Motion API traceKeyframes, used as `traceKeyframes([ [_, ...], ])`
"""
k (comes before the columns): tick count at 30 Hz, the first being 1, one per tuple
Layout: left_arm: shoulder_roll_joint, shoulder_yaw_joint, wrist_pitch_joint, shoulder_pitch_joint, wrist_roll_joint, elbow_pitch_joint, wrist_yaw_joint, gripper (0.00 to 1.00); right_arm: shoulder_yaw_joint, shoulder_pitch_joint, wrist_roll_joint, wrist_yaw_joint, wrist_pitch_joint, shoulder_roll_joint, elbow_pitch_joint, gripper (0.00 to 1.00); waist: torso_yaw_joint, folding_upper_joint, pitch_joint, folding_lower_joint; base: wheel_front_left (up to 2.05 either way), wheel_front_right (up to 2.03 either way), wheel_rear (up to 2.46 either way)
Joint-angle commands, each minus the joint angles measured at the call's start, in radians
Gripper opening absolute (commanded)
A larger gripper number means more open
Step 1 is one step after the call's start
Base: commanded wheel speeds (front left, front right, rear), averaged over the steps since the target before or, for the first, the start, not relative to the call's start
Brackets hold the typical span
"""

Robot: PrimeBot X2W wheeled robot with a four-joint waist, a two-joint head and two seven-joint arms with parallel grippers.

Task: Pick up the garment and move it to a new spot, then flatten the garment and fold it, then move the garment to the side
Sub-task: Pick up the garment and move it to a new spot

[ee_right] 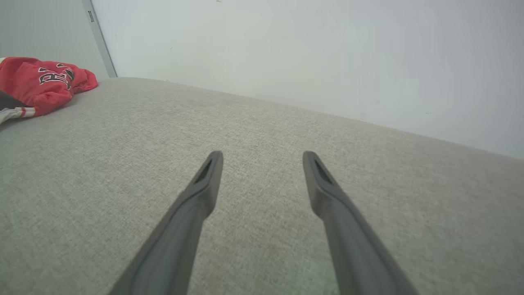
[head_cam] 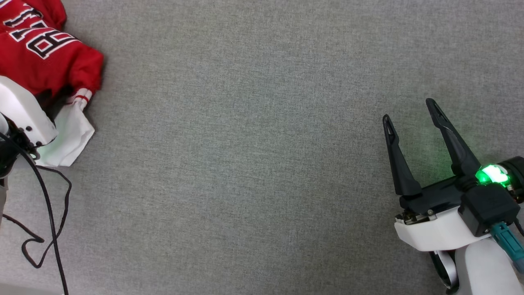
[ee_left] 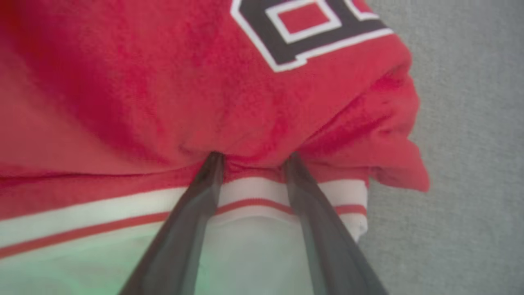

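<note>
So, garment (head_cam: 45,61): bunched in a heap at the far left of the grey fabric surface (head_cam: 254,164), red body uppermost, black white-edged lettering showing.
White sleeve (head_cam: 71,139): spills out of the heap toward the robot and lies flat on the surface.
Left gripper (ee_left: 254,157): jaws apart, straddling the striped trim (ee_left: 254,200); the tips are pushed under a red fold (hidden there), and it seems no cloth is squeezed yet.
Right gripper (head_cam: 408,110): jaws spread wide with nothing between them, well apart from the garment, a green light (head_cam: 491,175) glowing at its base.
Head view: the left arm's pale casing (head_cam: 22,112) overlaps the heap's near edge, and a loose black cable (head_cam: 49,205) trails below it.
Left wrist view: the trim and one letter, close and blurred.
Right wrist view: the heap at far left, with a pale wall (ee_right: 307,61) behind the surface.
</note>
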Motion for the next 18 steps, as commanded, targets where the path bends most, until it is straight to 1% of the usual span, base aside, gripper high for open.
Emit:
traceKeyframes([
  [1,-0.030,-0.041,0.014,0.037,-0.013,0.019,0.001,0.00,-0.001,-0.002,-0.006,-0.001,-0.002,0.000,-0.001,1.00,0.002,0.0000,-0.005,-0.0001,0.00,0.00,0.00],
  [5,0.013,-0.057,-0.089,0.031,-0.016,0.021,0.001,0.00,0.000,-0.001,-0.009,-0.001,-0.002,0.004,0.010,1.00,0.009,0.0000,-0.035,-0.0001,0.00,0.00,0.00],
  [8,0.044,-0.070,-0.196,0.017,-0.002,0.014,0.001,0.00,0.003,-0.001,-0.004,-0.001,-0.002,0.008,0.025,1.00,0.014,0.0000,-0.074,-0.0001,0.00,0.00,0.00],
  [13,0.093,-0.090,-0.404,0.004,0.051,-0.001,0.001,0.00,0.011,0.011,0.011,-0.001,-0.002,0.021,0.058,1.00,0.016,0.0000,-0.169,-0.0001,0.00,0.00,0.00],
  [18,0.155,-0.112,-0.524,0.003,0.113,-0.043,0.001,0.00,-0.003,0.029,0.040,-0.001,-0.002,0.041,0.099,1.00,0.010,0.0000,-0.270,-0.0001,0.00,0.00,0.00],
])
